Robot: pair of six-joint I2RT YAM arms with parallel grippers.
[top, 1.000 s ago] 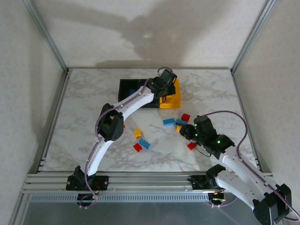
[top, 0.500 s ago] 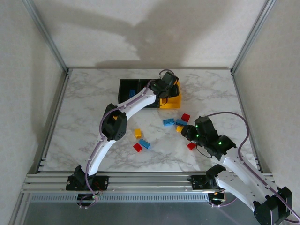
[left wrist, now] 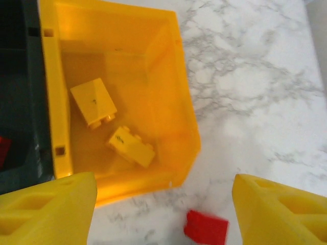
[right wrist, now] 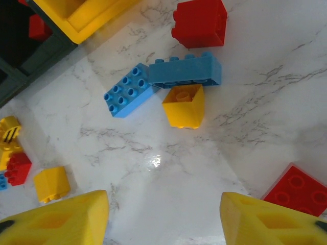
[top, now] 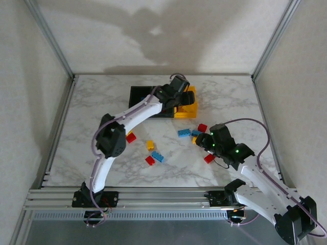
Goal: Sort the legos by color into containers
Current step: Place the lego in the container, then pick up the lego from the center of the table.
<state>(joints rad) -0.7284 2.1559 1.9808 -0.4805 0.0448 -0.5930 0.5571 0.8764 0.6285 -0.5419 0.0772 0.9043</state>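
Already two yellow legos lie in the yellow bin (left wrist: 180,92): a squarish yellow brick (left wrist: 93,102) and a slimmer yellow brick (left wrist: 131,146), apart from each other on its floor. That bin is the right end of the row of containers (top: 137,94) at the far middle of the table (top: 102,102). The black bin (left wrist: 20,76) joined to its left holds a small red piece (right wrist: 38,25).

The other legos lie loose on the table, nearer the arms. A red cube (right wrist: 199,23) sits just near of the yellow bin's right corner. Just beside it a long blue brick (right wrist: 185,70) touches a paler blue brick (right wrist: 126,93), and a yellow block (right wrist: 184,105) rests against the long one. A flat red brick (right wrist: 294,189) lies a little nearer and to the right. Toward the middle a yellow piece (top: 150,145) lies near a small red lego (top: 149,160) that touches a blue lego (top: 157,156). A red brick (top: 131,137) with a yellow piece right beside it sits by the left arm (top: 110,138).

The left jaws hang above the near side of the yellow bin, spread wide and empty. The right jaws hover above the blue and yellow cluster, also apart with nothing between them
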